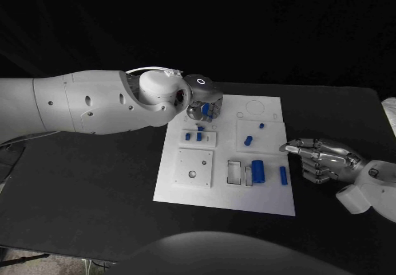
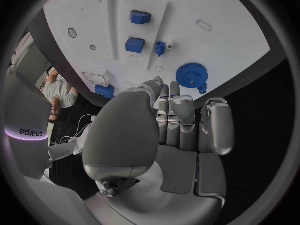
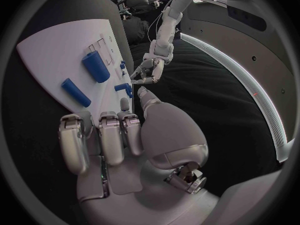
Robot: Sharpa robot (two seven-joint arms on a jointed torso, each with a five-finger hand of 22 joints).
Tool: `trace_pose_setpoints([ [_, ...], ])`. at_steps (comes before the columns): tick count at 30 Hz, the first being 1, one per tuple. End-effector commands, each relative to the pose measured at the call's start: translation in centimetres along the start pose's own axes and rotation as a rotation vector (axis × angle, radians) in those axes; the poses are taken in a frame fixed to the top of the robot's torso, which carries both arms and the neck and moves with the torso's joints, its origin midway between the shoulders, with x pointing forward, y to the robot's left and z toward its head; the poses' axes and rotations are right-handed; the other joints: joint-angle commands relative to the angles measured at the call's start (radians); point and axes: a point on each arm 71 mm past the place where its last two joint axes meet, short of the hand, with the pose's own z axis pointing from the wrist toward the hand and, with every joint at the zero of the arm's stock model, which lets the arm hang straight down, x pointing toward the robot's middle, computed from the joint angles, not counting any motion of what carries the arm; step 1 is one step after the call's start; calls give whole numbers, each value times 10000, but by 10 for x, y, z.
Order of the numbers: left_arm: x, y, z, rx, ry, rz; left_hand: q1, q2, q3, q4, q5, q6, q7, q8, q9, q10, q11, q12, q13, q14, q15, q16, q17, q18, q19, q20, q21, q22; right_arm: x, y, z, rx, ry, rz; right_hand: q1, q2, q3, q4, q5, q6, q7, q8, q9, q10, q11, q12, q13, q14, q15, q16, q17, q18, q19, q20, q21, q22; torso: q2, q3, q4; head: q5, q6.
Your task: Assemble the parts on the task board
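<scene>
L hand (image 1: 203,104) hangs over far-left corner of task board (image 1: 190,193), fingers bent, some curled in, in the wrist view, holding nothing; a blue gear (image 2: 191,75) lies on the board just beyond its fingertips. R hand (image 1: 323,159) hovers at board's right edge above the black table (image 1: 91,183), fingers curled in toward palm, nothing in them.

Board: white plate, mid table, w/ raised square sub-plates and cut-outs. Blue parts on it: big cylinder (image 1: 258,171) beside a rectangular slot, thin bar (image 1: 283,175) nr right edge, close to R fingertips, small peg (image 1: 249,139) on a square plate, small pieces (image 1: 198,135) nr L hand.

Table matte black; bg beyond it dark.
</scene>
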Motion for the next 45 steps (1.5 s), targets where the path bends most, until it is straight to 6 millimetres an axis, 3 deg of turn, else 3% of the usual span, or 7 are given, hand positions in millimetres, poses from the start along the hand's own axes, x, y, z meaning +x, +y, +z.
trace_pose_setpoints([
  [1,6,0,1,-297,1008,-253,45,-75,13,-33,23,62,33,-58,-16,-48,-8,-58,-19,22,-7,-22,-43,-128,408,-68,-41,2086,2,0,0,-73,201,20,94,-40,-2,-86,33,56,6,-39,-16,1042,38,-14,2603,1043,-9,34,2627,-64,1061,-46,44,2629,-4,4,5,-10,-1],
  [8,8,0,1,-434,1313,-62,91,-164,-8,-67,13,169,35,-36,-10,-4,-6,-52,-13,-37,-16,-87,-160,-119,388,-81,-87,2073,2,0,0,-88,195,20,94,-40,-2,-86,33,56,6,-39,-16,1042,38,-14,2603,1043,-9,34,2627,-64,1061,-46,44,2629,-11,-1,21,-11,-1],
  [19,12,3,-2,-687,1845,77,124,-301,8,-32,6,-166,37,-303,-118,-312,19,-249,-88,-199,1,-271,-463,-89,317,-94,-247,2030,2,0,0,-58,199,21,90,-50,-10,-87,26,55,8,-44,-21,1042,39,-14,2603,1043,-9,34,2627,-64,1061,-46,44,2629,2,-1,48,14,-1],
  [28,14,3,-3,-705,2130,74,39,-356,-20,43,-25,-263,38,-400,-161,-434,29,-328,-129,-281,8,-357,-597,-73,274,-92,-342,2006,3,0,0,-9,230,23,90,-50,-10,-87,26,55,8,-44,-21,1042,39,-14,2603,1043,-9,34,2627,-64,1061,-46,44,2629,-1,-3,23,55,-1],
  [45,18,0,1,-624,2420,114,281,-258,121,-61,32,-319,14,-496,-207,-468,-2,-351,-151,-451,16,-518,-848,-42,190,-76,-523,1961,2,-1,0,28,255,30,86,-51,-16,-87,20,56,7,-49,-28,1042,39,-14,2603,1043,-8,34,2627,-64,1061,-44,44,2629,-16,9,19,81,-1],
])
